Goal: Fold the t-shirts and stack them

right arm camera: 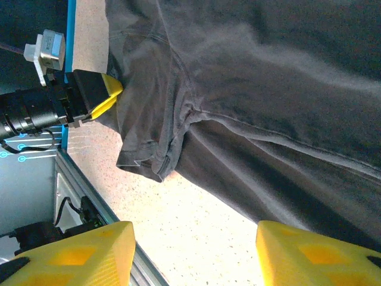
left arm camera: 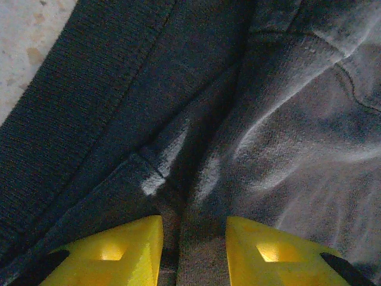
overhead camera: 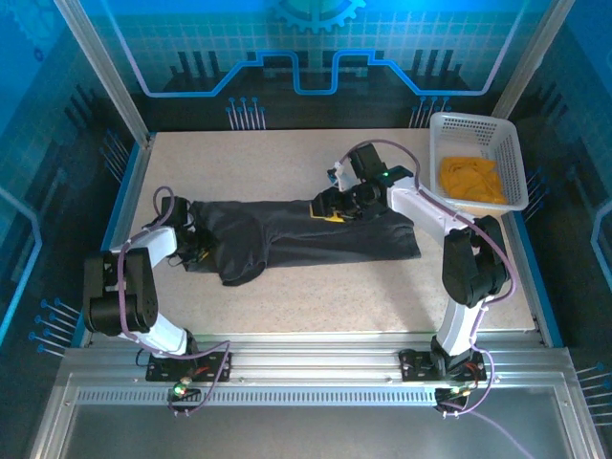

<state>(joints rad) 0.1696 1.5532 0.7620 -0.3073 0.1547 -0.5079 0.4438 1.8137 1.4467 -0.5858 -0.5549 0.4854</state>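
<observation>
The dark charcoal-grey t-shirt lies spread in a long band across the middle of the table. My left gripper sits at its left end, and its yellow fingers are closing, still apart, over a bunched fold of the dark t-shirt. The right wrist view shows that left gripper at the shirt's edge. My right gripper hovers over the shirt's far edge. It stands open, with bare table and the dark t-shirt's hem below. The orange-yellow t-shirt lies crumpled in the basket.
A white lattice basket stands at the back right corner of the table. Bare speckled tabletop lies behind the shirt and in front of it. Blue rails edge both sides, and an aluminium frame runs along the near edge.
</observation>
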